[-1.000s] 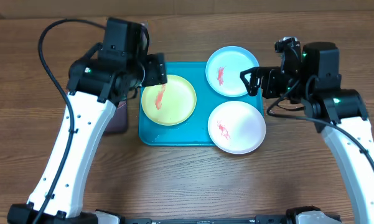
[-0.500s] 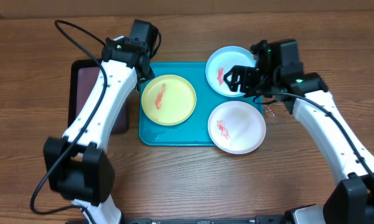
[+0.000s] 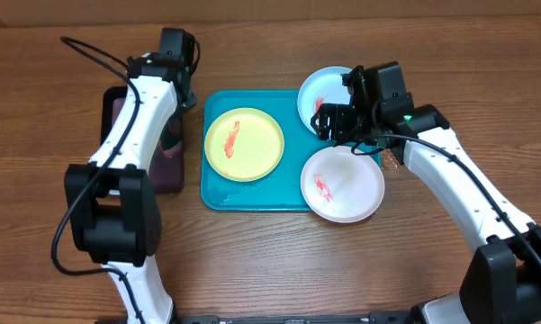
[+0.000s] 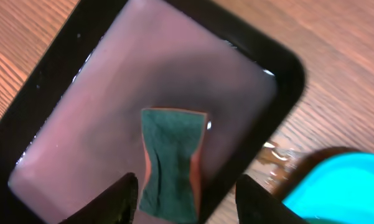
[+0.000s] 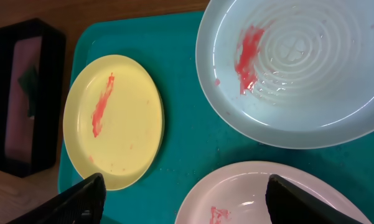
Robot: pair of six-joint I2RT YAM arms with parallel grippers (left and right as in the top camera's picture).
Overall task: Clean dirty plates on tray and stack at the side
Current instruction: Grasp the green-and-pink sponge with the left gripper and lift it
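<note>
The left gripper (image 4: 187, 186) hangs half-spread astride the green sponge (image 4: 171, 155) in the black tray (image 4: 280, 68), probably to fetch it for wiping. The right gripper (image 5: 185, 183) gapes wide and empty above the light blue plate (image 3: 324, 90). That plate and the white plate (image 3: 347, 184) overhang the back and front rims of the turquoise tray (image 3: 288, 196); the yellow plate (image 3: 244, 144) lies inside it (all still smeared). A second ago the left gripper hovered by the yellow plate, and it has since swung left.

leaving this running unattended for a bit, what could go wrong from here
The sponge lies in liquid in the black tray; lifted soaked, it may drip, and a wet patch already shows beside that tray.
The white plate overhangs the rim of the turquoise tray, so scrubbing could tip or slide it.
The left fingers straddle only the sponge's end; the grip may slip.
</note>
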